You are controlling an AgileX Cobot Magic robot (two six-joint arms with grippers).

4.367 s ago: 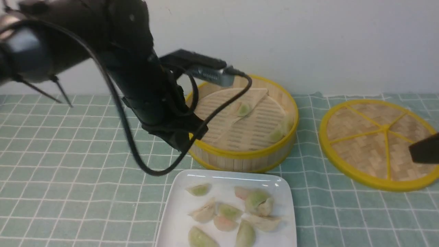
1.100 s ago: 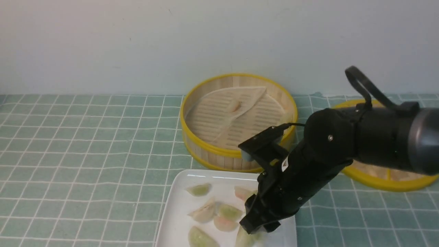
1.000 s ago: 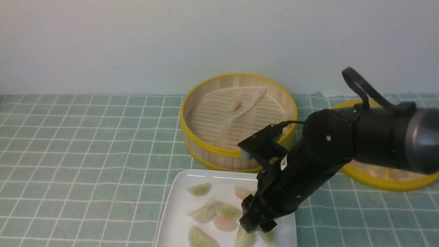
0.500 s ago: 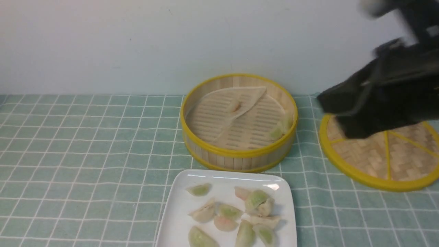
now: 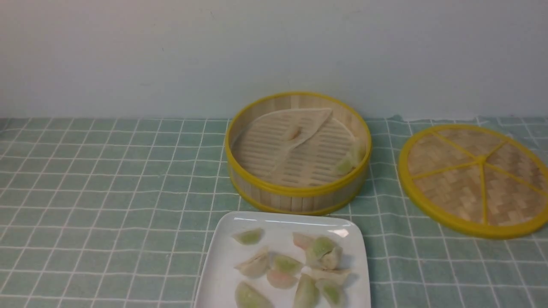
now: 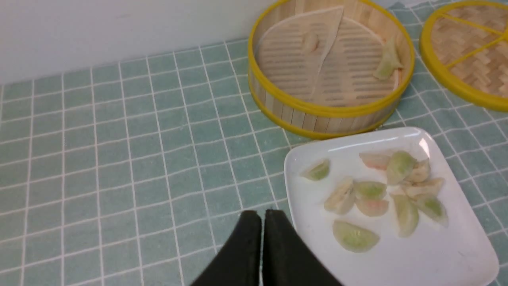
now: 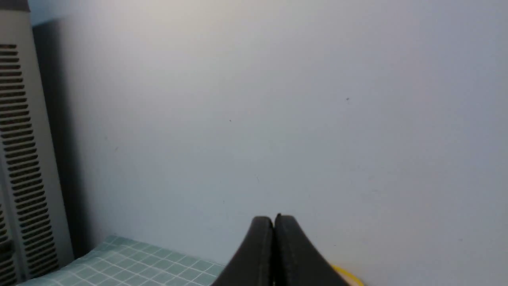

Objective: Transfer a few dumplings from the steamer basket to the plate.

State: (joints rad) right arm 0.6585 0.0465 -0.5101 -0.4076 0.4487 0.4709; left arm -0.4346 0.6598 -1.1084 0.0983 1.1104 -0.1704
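Observation:
The steamer basket (image 5: 295, 194) stands at the back middle; it also shows in the left wrist view (image 6: 329, 113). A pale green dumpling (image 5: 347, 162) leans on its right wall and a pinkish one (image 5: 293, 132) lies under the folded liner. The white plate (image 5: 222, 256) in front holds several dumplings (image 5: 291, 267); in the left wrist view the plate (image 6: 456, 254) carries the same dumplings (image 6: 377, 194). Neither arm shows in the front view. My left gripper (image 6: 262, 214) is shut and empty, above the cloth beside the plate. My right gripper (image 7: 274, 218) is shut and empty, facing the wall.
The flat woven steamer lid (image 5: 475, 177) lies to the right of the basket, also in the left wrist view (image 6: 468, 43). A green checked cloth (image 5: 107, 192) covers the table. A grey wall runs behind. A slatted grey panel (image 7: 20, 159) stands by the wall.
My right arm reached over the plate, left a green dumpling at its front right, then lifted up and right out of the front view. Earlier the left arm was at the basket; it has withdrawn.

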